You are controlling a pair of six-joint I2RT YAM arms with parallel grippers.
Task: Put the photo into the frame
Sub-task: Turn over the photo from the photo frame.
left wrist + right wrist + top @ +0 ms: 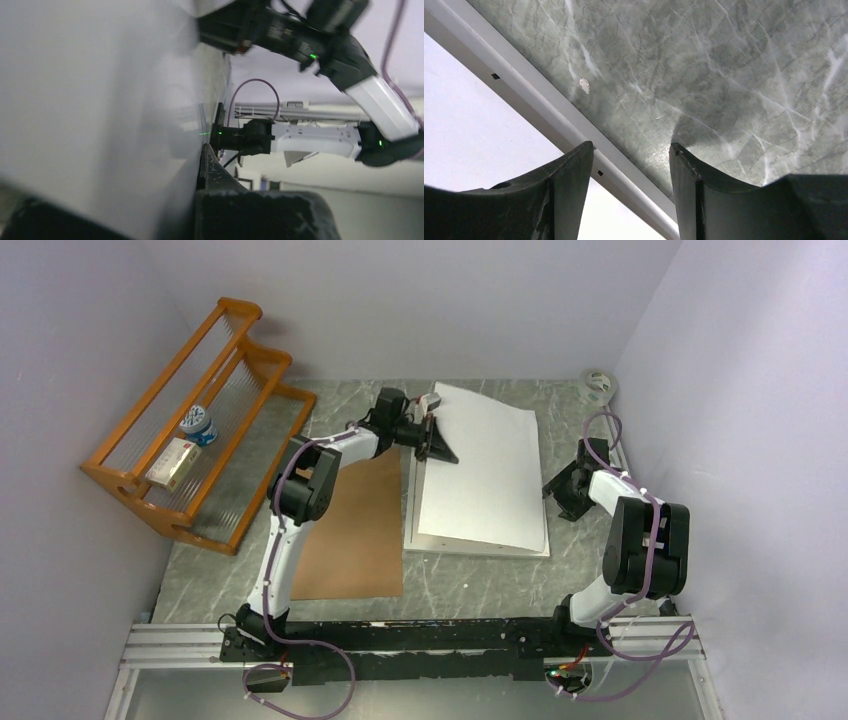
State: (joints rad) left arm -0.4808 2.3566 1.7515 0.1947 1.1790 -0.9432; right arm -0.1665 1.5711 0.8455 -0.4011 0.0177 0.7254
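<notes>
The photo [485,470] shows its plain white back and lies slanted over the frame [478,549], whose pale rim shows along the near side. My left gripper [432,436] is shut on the photo's far left edge. In the left wrist view the photo [100,100] fills the left half as a grey-white sheet, pressed against one dark finger [216,172]. My right gripper [561,486] hovers just right of the frame. Its jaws [631,162] stand open over bare marble with nothing between them.
A brown backing board [352,535] lies on the table left of the frame. An orange wooden rack [190,440] with a can and a box stands at the far left. A tape roll [600,382] sits in the back right corner. The frame's white rim runs beside the right gripper.
</notes>
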